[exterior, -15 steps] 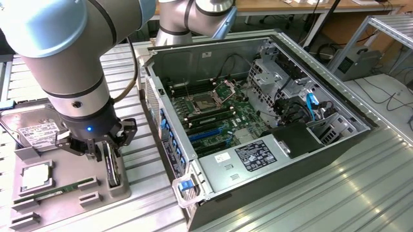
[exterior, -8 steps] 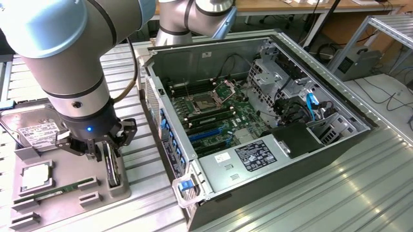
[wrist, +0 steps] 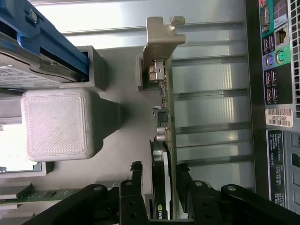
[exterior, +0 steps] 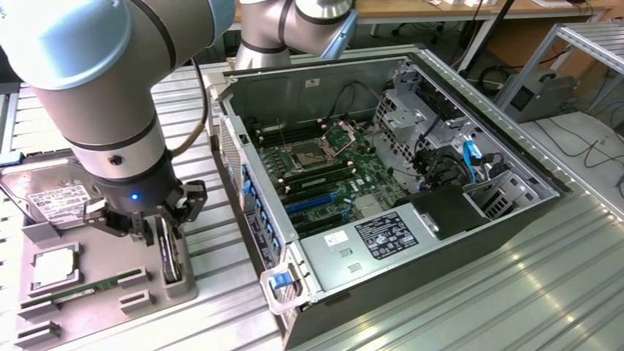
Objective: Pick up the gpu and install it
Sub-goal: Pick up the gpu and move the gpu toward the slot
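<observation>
Nearest, on the ribbed aluminium table (exterior: 546, 292), a grey tray (exterior: 180, 291) holds a green memory stick (exterior: 83, 289), a CPU (exterior: 54, 267) and the gpu (exterior: 174, 257), which stands on edge in the slot at the tray's edge. The gripper (exterior: 161, 234) straddles the card, fingers (wrist: 136, 180) spread, a gap showing. Farther back lies a labelled hard drive (exterior: 57, 199). At the wrist view's right, the open computer case (exterior: 439, 281) bears a rear sticker (wrist: 281, 117) that seems to read 1BSF882.

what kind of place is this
Probably a robotics lab bench for pc assembly: an open computer case on a ribbed metal table, a grey parts tray, and a robot gripper at the gpu.
</observation>
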